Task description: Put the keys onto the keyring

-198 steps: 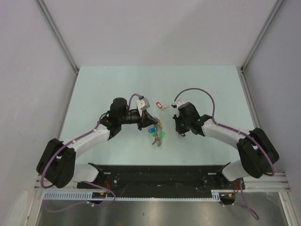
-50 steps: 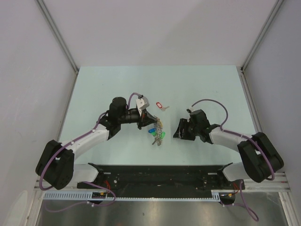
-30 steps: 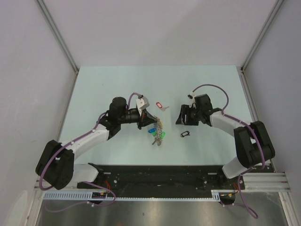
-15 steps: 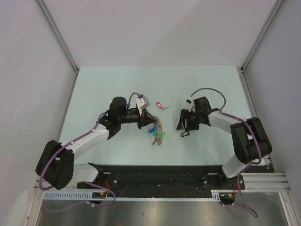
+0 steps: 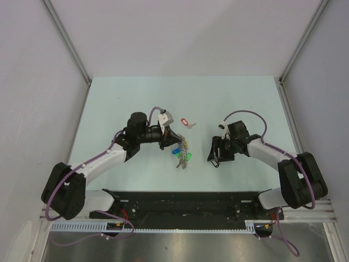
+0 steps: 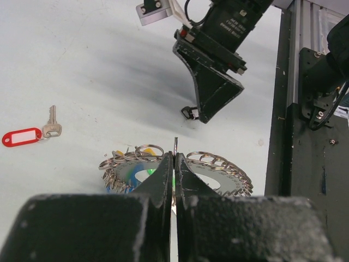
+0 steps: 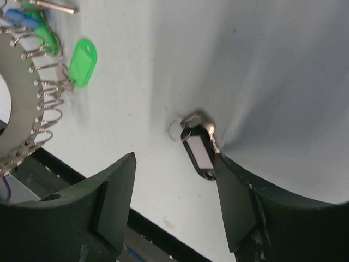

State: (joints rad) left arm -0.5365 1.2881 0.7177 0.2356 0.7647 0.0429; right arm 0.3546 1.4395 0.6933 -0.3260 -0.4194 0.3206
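At the lower centre-right of the top view, the right tool (image 7: pixel 173 183) has its fingers spread wide over the black-tagged key (image 7: pixel 199 154) on the table (image 5: pixel 136 98) (tag just beside one finger). To its left, the left tool (image 6: pixel 174 172) is clamped on the keyring (image 6: pixel 217 165) wire. Farther up lies the red-tagged key (image 6: pixel 22 136).

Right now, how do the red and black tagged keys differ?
The red tagged key has a red tag, the black tagged key a black one. The red one lies out in the open; the black one lies between the open fingers of the right claw. Both have white label windows and lie on the table.
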